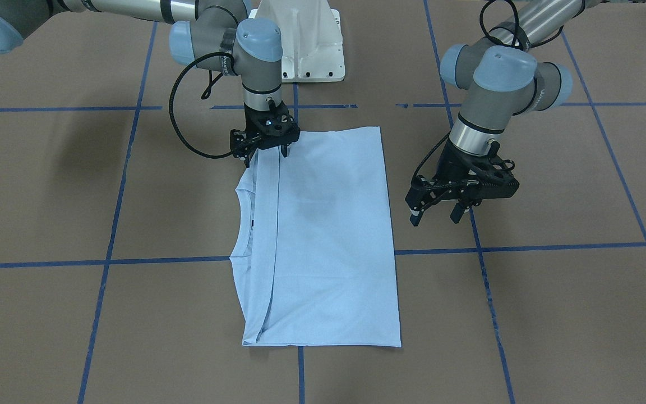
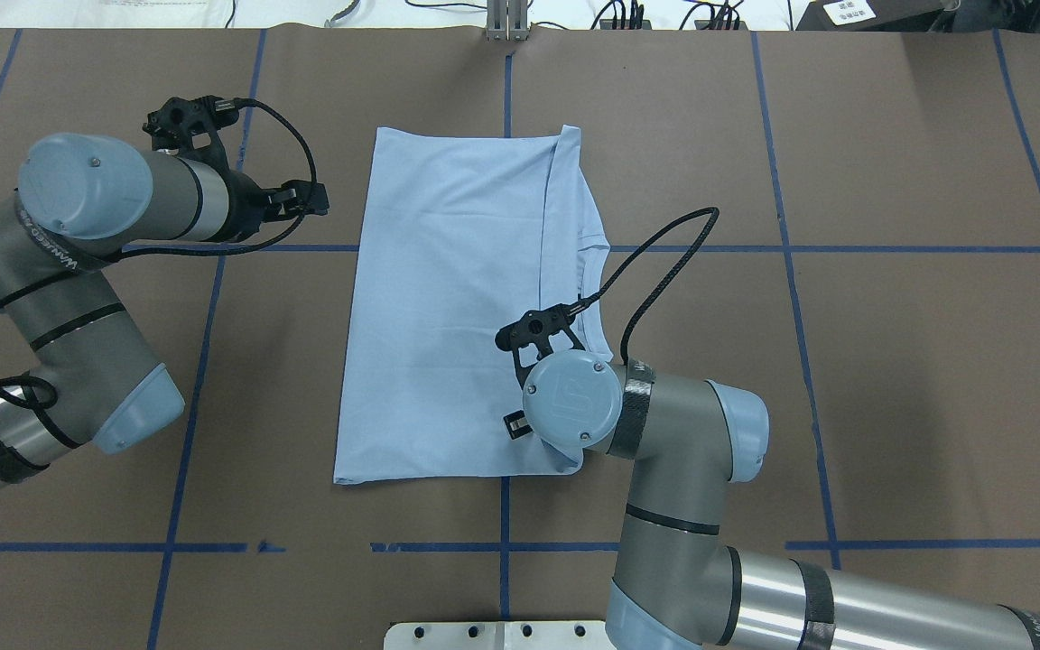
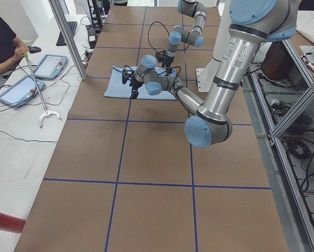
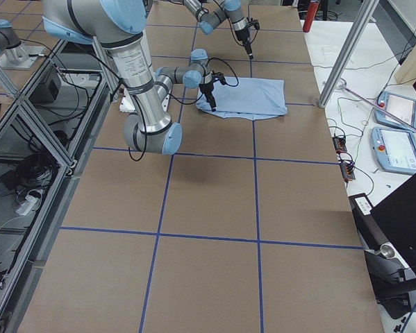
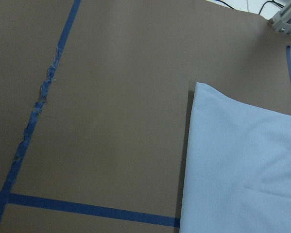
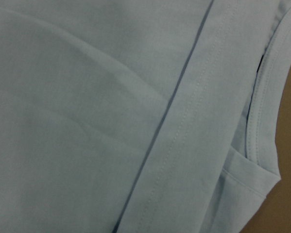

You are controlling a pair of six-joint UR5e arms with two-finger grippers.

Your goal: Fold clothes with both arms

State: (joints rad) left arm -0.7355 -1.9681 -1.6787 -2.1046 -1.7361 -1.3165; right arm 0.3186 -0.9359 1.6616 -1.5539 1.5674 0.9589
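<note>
you've got the light blue T-shirt (image 1: 328,235) folded flat mid table (image 1: 553,292), right gripper (image 1: 265,159) spread wide over its robot-side corner fold, left gripper (image 1: 435,220) wide open beside it, 2 grippers holding nothing

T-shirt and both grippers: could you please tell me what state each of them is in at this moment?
T-shirt: folded into a rectangle, lying flat, collar showing along one edge.
Left gripper: open, holding nothing, raised beside the T-shirt and clear of it.
Right gripper: open, low over the T-shirt's corner nearest the robot, on the collar side; whether it touches the cloth is unclear.
</note>
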